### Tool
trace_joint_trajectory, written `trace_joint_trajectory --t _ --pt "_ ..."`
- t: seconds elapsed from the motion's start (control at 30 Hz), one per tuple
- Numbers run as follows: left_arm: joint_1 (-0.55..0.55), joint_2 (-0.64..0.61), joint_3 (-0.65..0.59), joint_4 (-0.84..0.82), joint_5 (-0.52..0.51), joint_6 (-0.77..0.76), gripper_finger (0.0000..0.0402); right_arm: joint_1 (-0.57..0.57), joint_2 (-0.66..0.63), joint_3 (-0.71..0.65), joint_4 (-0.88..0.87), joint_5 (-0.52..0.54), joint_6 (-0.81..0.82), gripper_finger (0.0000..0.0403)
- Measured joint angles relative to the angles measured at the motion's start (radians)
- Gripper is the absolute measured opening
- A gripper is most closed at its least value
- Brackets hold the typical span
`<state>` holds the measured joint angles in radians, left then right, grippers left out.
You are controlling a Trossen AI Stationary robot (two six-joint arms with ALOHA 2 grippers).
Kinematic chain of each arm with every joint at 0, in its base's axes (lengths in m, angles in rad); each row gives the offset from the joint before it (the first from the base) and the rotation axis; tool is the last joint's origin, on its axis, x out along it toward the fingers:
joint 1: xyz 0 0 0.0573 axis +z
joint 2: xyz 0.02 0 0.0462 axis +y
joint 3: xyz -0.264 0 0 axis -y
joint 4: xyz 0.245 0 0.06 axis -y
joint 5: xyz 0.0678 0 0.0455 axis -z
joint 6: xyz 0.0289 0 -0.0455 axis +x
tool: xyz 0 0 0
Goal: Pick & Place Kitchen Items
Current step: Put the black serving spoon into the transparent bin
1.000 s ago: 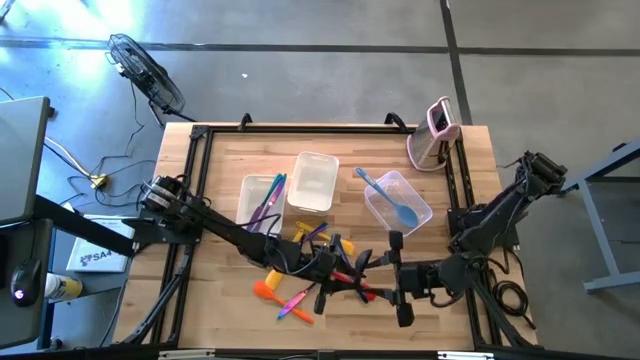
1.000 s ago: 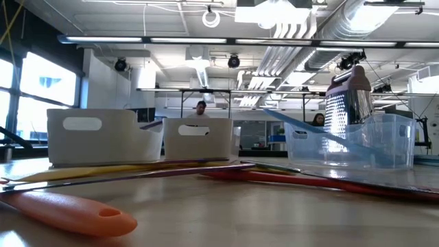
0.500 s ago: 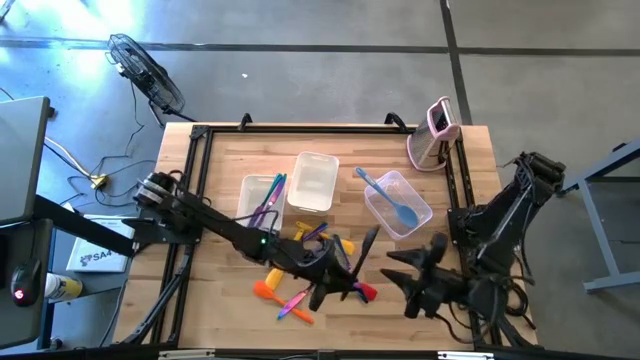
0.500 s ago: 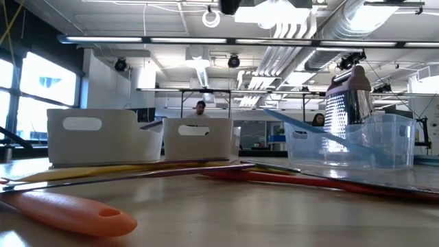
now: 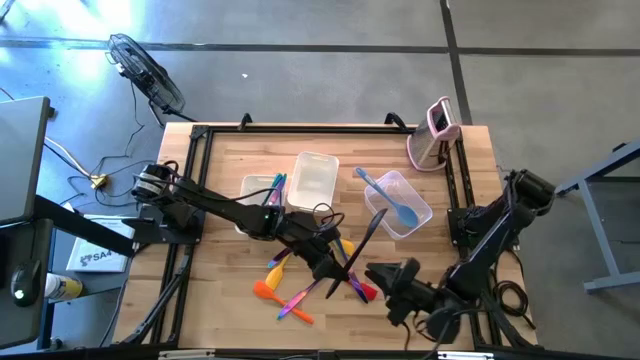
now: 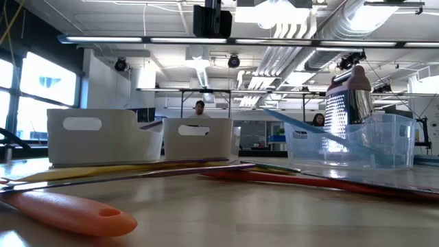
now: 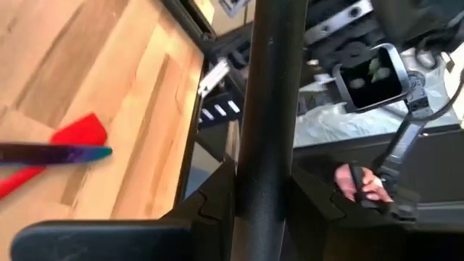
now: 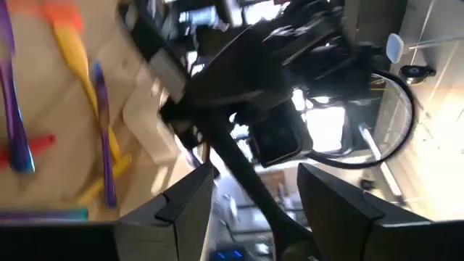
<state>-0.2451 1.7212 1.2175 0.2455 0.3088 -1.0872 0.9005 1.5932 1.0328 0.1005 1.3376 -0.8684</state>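
Left claw grips a slim, stiff black long-handled utensil mid-handle; probably light, may pivot. Right claw open, empty.

A black spatula, a red spatula, an orange spatula and a light blue spoon; light wood table.

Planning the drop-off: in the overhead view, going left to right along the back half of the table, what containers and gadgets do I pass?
Tub with purple utensils → empty white tub → clear tub holding the light blue spoon → pink-and-white gadget.
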Motion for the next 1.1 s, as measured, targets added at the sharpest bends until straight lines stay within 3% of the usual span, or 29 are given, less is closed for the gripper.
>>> trace_joint_trajectory --t 0.27,0.57,0.77,1.1 --pt "-0.002 0.0 0.001 -0.027 0.017 -0.022 0.0082 -0.066 0.087 -0.001 -0.021 0.013 -0.094 0.0195" --pt "-0.004 0.0 0.001 -0.073 0.014 -0.017 0.0082 -0.076 0.098 -0.002 -0.023 0.059 -0.115 0.0195" --pt "-0.004 0.0 0.001 -0.071 0.013 -0.018 0.0082 -0.097 0.097 -0.002 -0.022 0.0 -0.134 0.0195" --pt "-0.003 0.0 0.001 -0.096 -0.001 -0.019 0.0082 -0.163 0.097 -0.002 -0.014 -0.008 -0.135 0.0195"
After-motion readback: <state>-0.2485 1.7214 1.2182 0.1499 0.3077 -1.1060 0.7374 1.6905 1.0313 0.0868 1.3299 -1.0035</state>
